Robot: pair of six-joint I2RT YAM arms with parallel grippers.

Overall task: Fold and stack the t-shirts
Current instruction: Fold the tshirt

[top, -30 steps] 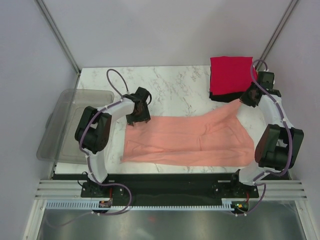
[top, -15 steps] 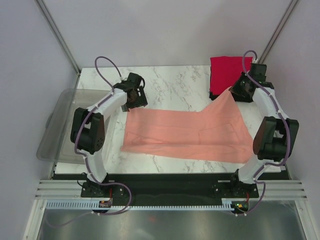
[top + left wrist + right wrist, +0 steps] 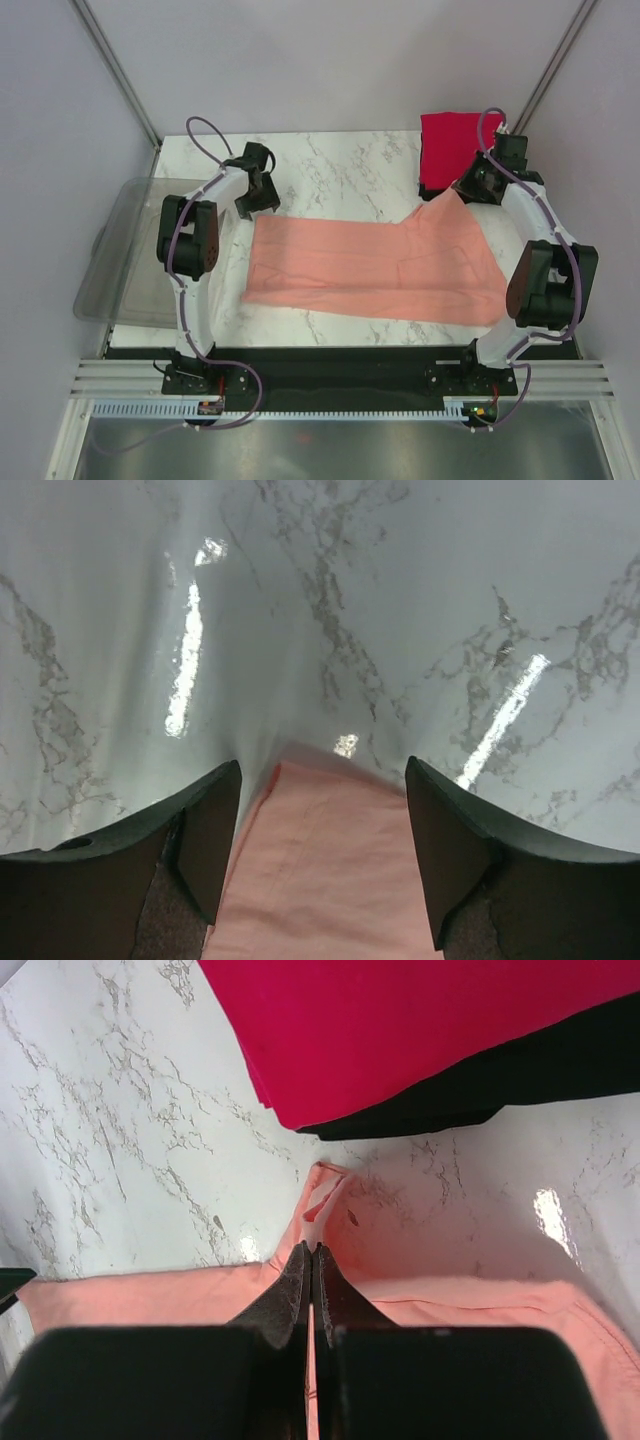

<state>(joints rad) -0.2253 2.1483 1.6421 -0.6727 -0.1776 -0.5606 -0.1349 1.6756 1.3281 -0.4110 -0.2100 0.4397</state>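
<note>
Here the right claw [image 3: 312, 1250] pinches a far corner of the pink shirt [image 3: 370, 270], spread across the worktop [image 3: 340, 170] beside the red-on-black stack [image 3: 460, 150], probably to pull it taut, while the left claw [image 3: 322, 768] hangs spread over the other corner.

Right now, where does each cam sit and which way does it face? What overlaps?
Top external: above, behind the bases, looking down at the table; both arms show.
Left wrist: behind the left gripper, looking down between open fingers at the salmon-pink shirt's corner.
Right wrist: behind the right gripper, shut on that shirt, facing the red shirt atop the black shirt.
Shared: all three see the salmon-pink shirt.
</note>
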